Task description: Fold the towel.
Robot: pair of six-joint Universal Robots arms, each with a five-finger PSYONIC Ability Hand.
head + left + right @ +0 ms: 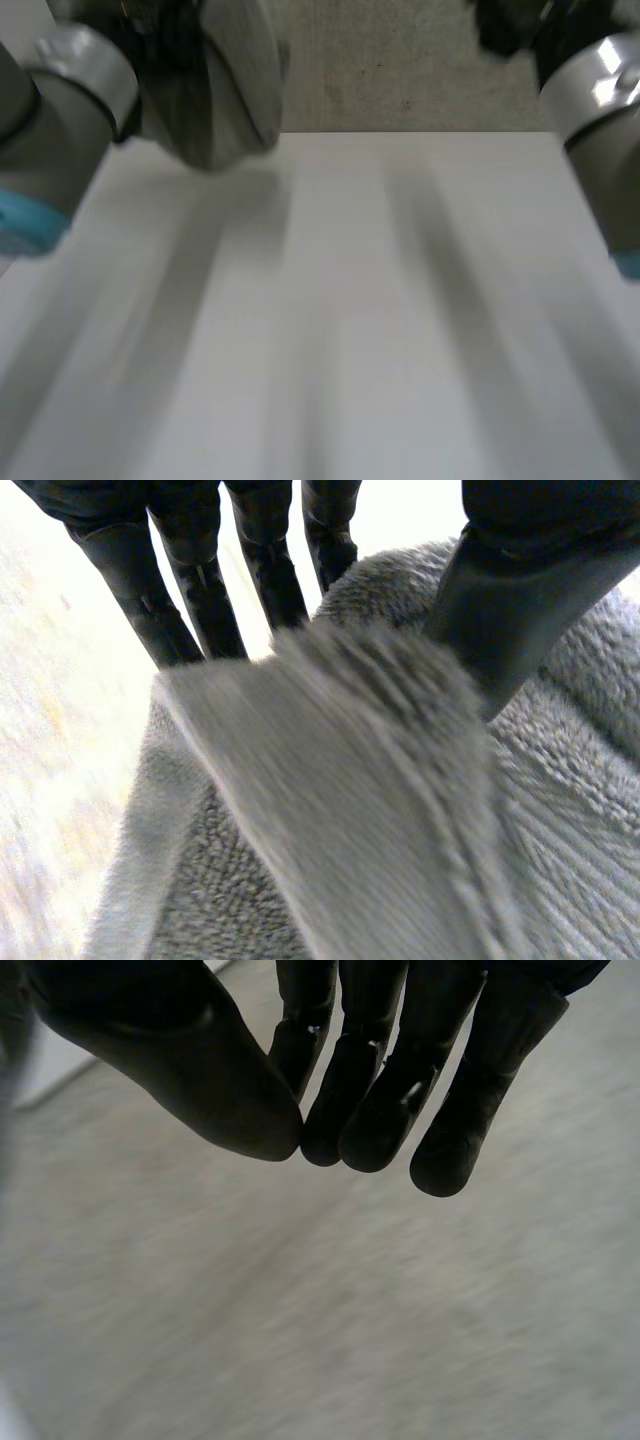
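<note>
In the left wrist view a grey terry towel (400, 820) bulges up under my left hand (520, 590). A folded flap with a hemmed edge (330, 770) stands between the straight fingers (200, 590) and the thumb. The thumb rests on the pile and the fingertips are hidden behind the flap; the hand is clamped on the towel. My right hand (360, 1090) points towards a pale grey wall. Its fingers are drawn together against the thumb with nothing between them.
In the head view the white table (350, 300) stretches forward to its far edge, with a rough grey wall (400, 70) beyond. My left arm (70, 110) and right arm (600, 90) are raised at the upper corners of the view.
</note>
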